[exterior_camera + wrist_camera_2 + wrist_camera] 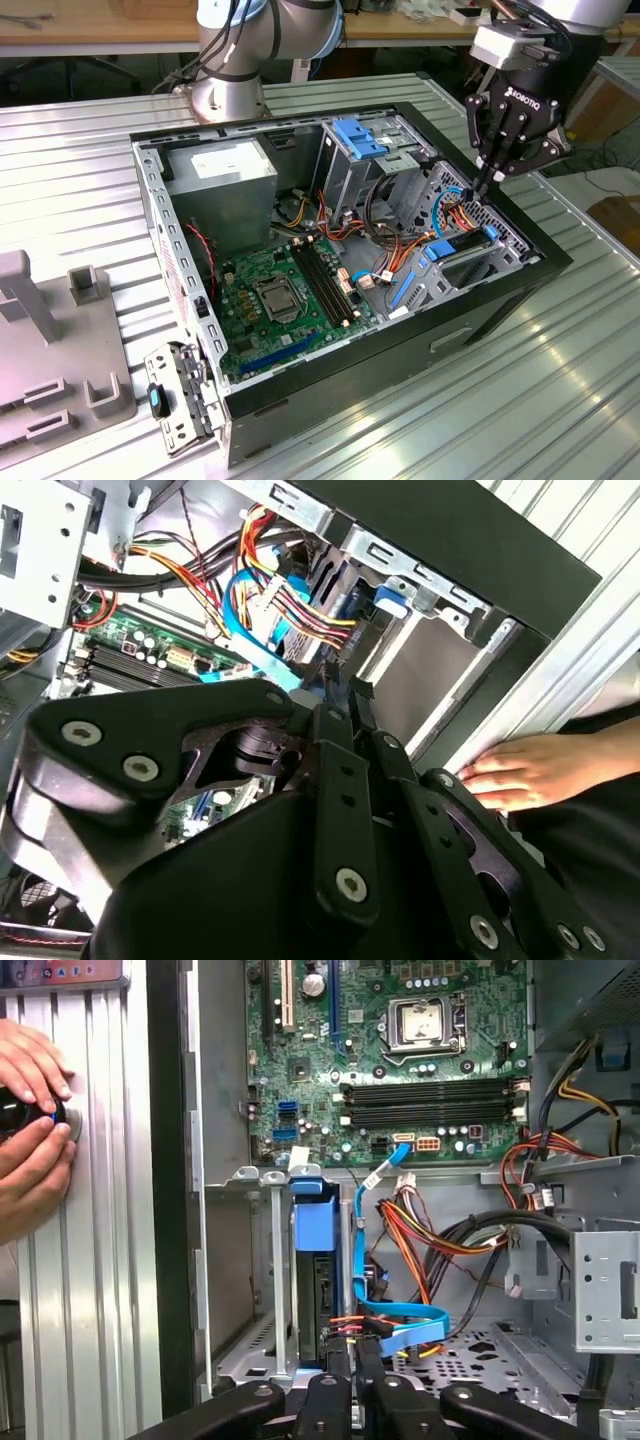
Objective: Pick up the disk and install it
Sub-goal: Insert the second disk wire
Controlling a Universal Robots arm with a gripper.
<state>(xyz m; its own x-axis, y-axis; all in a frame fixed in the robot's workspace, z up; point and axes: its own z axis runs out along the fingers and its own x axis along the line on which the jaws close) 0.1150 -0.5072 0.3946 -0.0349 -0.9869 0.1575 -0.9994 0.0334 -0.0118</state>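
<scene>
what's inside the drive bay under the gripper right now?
The disk sits upright in the grey drive bay, its blue carrier at the top edge. A blue cable and orange wires lie beside it. The gripper is clear of the disk's near end.

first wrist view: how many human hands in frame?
2. One hand and the other hand flank a dark knob on the ribbed table, beside the case. None seem hidden.

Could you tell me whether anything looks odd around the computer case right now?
A person's hands rest on the metal table right beside the open computer case, near the robot's hand hovering over the drive bay.
</scene>
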